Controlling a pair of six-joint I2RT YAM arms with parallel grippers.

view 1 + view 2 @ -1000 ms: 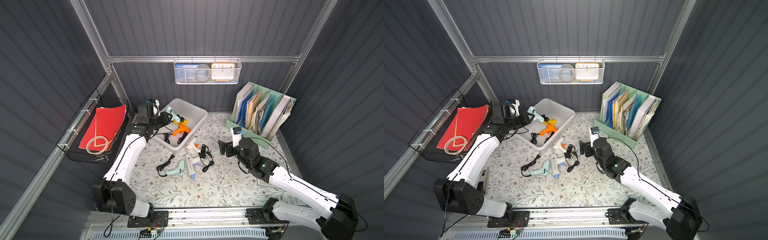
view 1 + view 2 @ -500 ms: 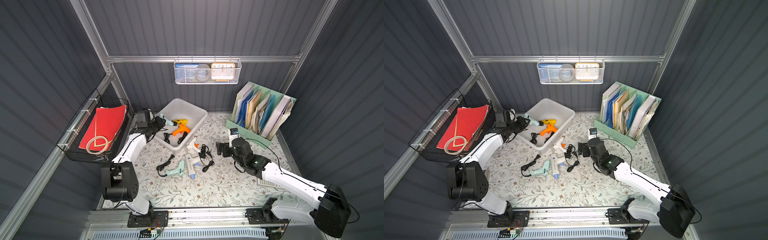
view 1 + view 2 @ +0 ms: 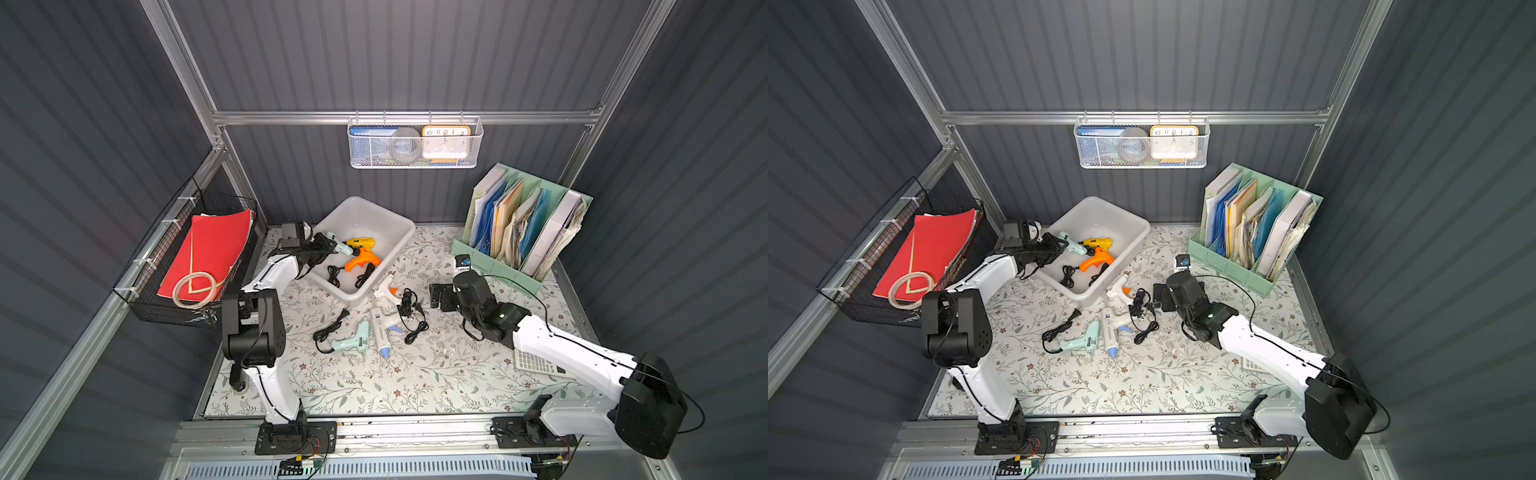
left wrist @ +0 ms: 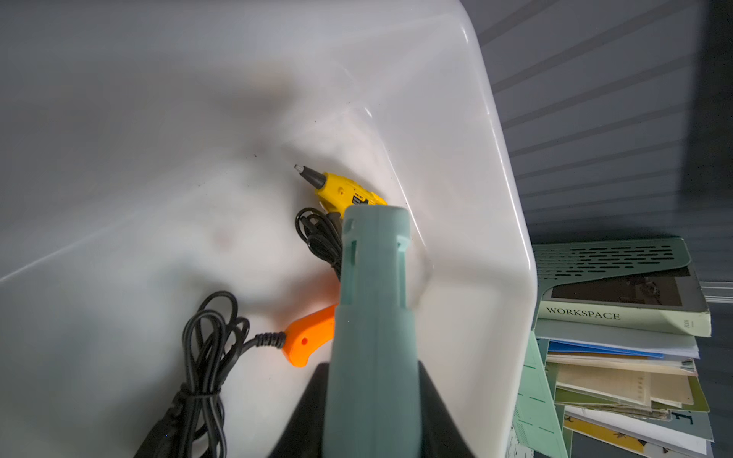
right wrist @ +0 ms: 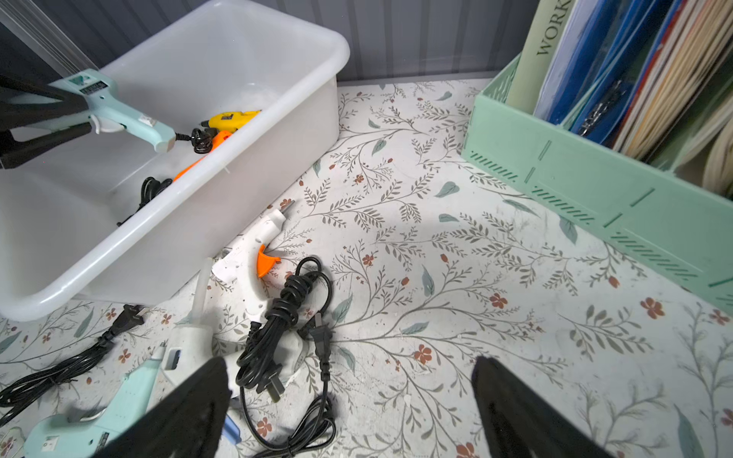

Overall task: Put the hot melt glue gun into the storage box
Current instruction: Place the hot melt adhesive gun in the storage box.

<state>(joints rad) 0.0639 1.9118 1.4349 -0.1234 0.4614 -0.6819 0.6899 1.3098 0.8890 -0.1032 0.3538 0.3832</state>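
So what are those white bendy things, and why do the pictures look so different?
Those are two robot arms with pinching grippers. Two pictures look down from above; two come from cameras on the arms' wrists. The left gripper is shut on a mint glue gun, held over the storage box, where a yellow glue gun and an orange glue gun lie. The right gripper is open and empty above the flowery table, near a white glue gun, a blue-tipped glue gun and a second mint glue gun.
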